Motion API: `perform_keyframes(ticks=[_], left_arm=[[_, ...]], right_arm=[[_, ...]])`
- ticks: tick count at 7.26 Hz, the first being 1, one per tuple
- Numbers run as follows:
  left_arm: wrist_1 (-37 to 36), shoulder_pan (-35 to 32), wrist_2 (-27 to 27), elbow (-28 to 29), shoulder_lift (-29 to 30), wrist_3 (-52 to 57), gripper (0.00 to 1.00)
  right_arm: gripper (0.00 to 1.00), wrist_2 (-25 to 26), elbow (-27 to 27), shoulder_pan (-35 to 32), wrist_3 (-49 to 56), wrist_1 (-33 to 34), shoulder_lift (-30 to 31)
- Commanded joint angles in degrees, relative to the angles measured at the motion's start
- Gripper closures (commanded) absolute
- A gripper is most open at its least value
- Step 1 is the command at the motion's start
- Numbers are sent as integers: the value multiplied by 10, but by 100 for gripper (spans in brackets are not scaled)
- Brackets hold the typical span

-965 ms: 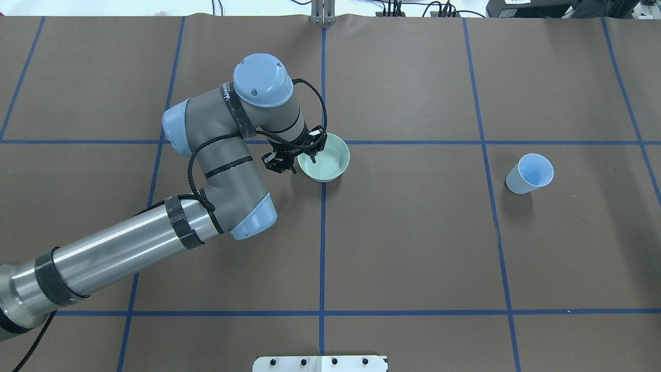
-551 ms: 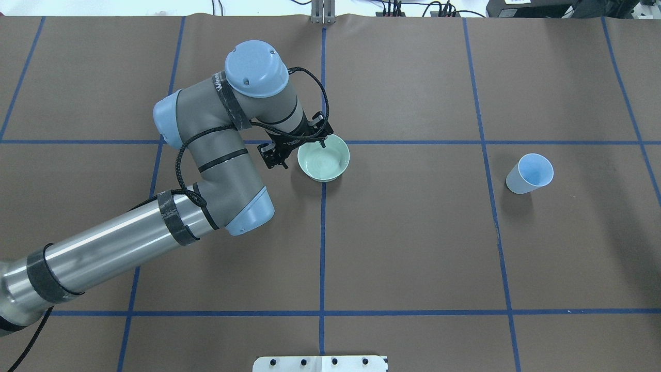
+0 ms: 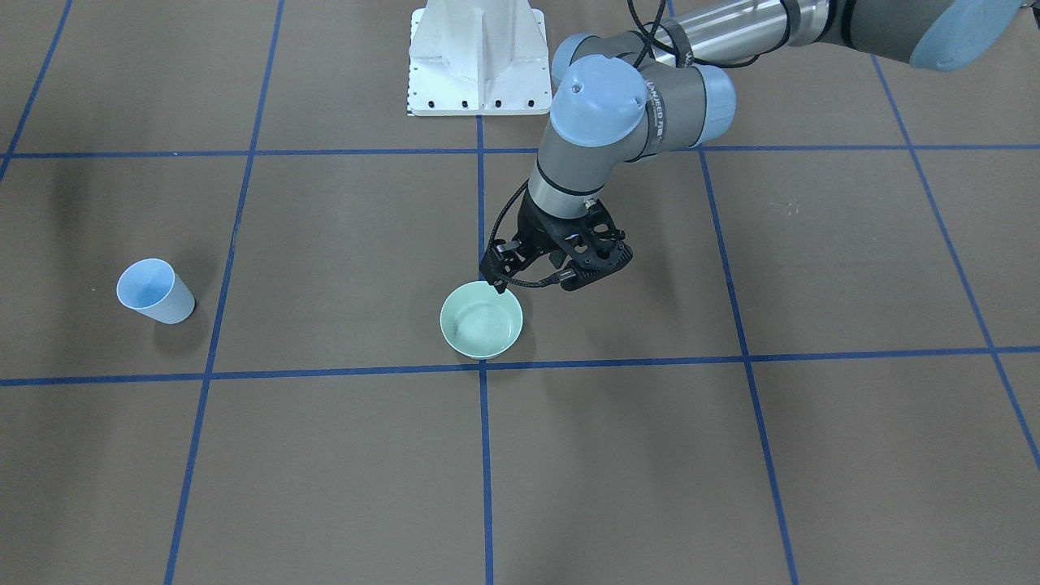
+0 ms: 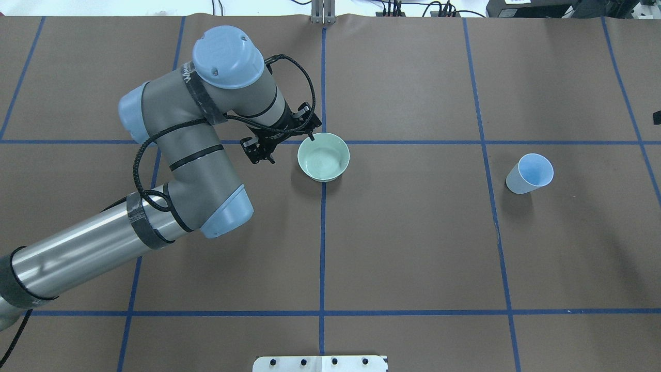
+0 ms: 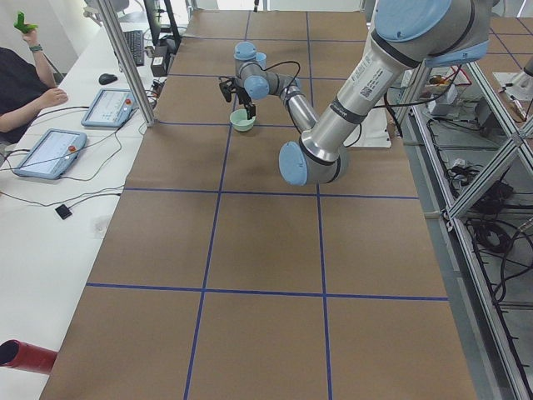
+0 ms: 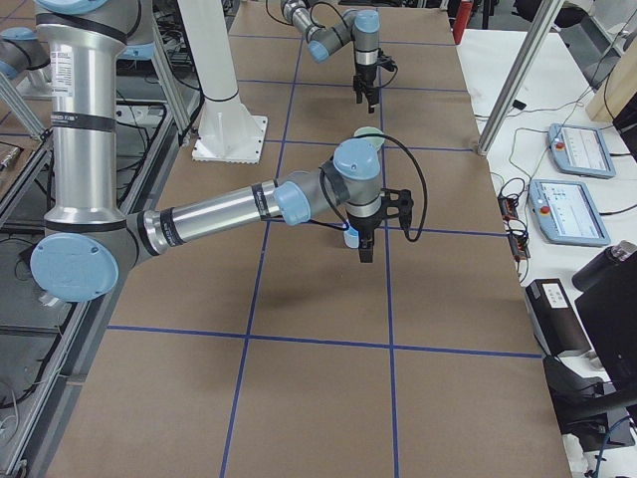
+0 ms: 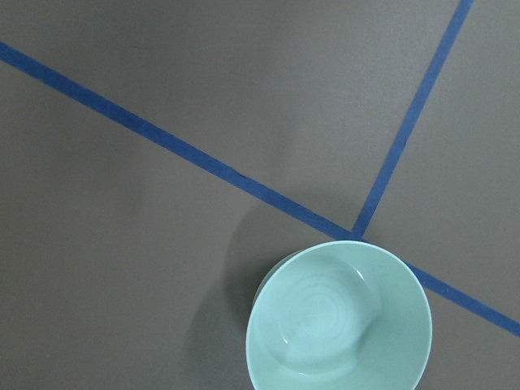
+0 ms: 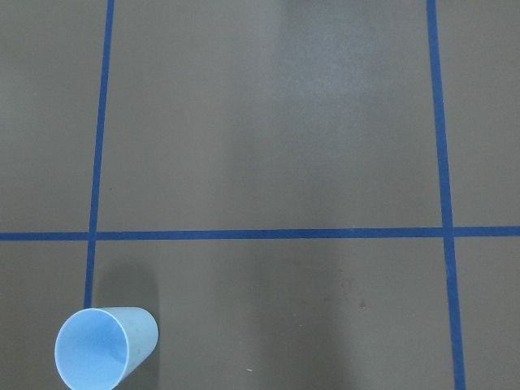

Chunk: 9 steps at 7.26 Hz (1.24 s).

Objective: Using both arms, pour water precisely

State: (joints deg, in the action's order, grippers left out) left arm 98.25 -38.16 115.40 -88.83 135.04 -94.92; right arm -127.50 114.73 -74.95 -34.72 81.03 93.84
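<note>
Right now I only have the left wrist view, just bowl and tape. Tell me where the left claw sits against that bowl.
Observer: The left claw is open, beside the bowl on the robot's left; the fingertips are well above the rim, not touching it.
Operator: List what else is out there.
Observer: The pale blue cup stands upright, far toward the robot's right, nothing touching it.
Operator: Now the other side.
Observer: The exterior right view shows the right claw, hanging above the table clear of the cup; open or shut, I cannot tell.
</note>
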Motion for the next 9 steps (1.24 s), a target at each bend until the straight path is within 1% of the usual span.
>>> perform_keyframes(ticks=[1, 2, 3, 4, 5, 6, 7, 8, 9], left_arm=[[-3, -5, 0, -42, -38, 2, 0], [-3, -10, -1, -43, -50, 3, 0], [-3, -13, -1, -44, -51, 4, 0], [-3, -15, -1, -44, -52, 3, 0], [-3, -15, -1, -44, -56, 4, 0], [-3, -16, -1, -45, -62, 3, 0], [-3, -16, -1, -44, -62, 3, 0], [-3, -14, -1, -44, -62, 4, 0], [-3, -12, -2, -43, -62, 3, 0]], right_arm=[[0, 143, 104, 153, -186, 0, 14], [0, 226, 145, 240, -252, 0, 31], [1, 293, 157, 307, -351, -1, 28], [1, 392, 159, 387, -397, -1, 28], [1, 490, 159, 454, -466, -2, 28], [1, 543, 157, 488, -480, -2, 31], [1, 579, 152, 505, -482, -2, 37], [2, 630, 133, 523, -483, -5, 41], [2, 670, 95, 536, -490, -33, 45]])
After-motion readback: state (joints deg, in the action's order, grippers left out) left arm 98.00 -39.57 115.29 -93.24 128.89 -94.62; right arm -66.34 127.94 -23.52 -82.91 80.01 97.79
